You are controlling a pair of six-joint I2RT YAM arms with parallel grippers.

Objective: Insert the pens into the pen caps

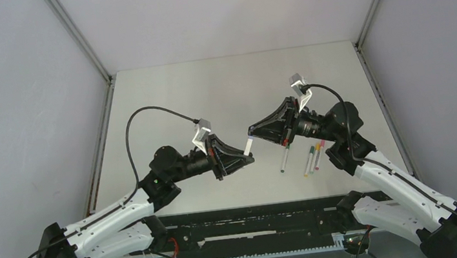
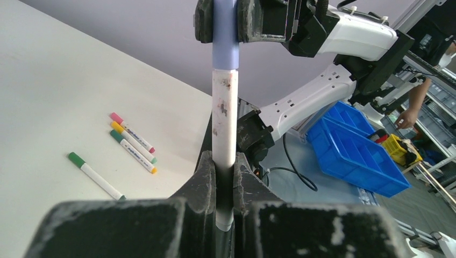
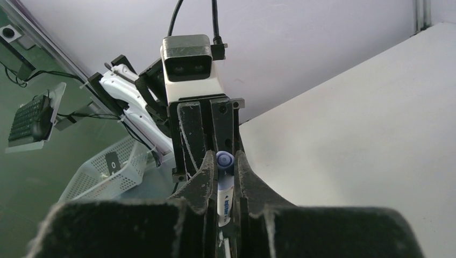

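A: Top view. Left end effector (image 1: 248,157) is clamped on a white pen (image 1: 250,144), held in the air over the middle of the table (image 1: 209,92). Right end effector (image 1: 253,130) faces it from the right, shut on the pen's other end.
B: Loose pens (image 1: 313,158)?
A: Four, lying near right, beside the right arm.
B: Left wrist?
A: Barrel upright between the fingers, smudged. Blue cap (image 2: 225,48) on top, pinched by the right end effector. Blue bins (image 2: 355,145) past the table edge.
B: Handling?
A: Light, stiff, smooth plastic. Likely to slip or twist. Hold mid-barrel and push straight along the axis.
B: Right wrist?
A: Pads tight round the cap. Table white, matte, flat. Grey walls close in around it. Basket (image 3: 115,172) off to the left.
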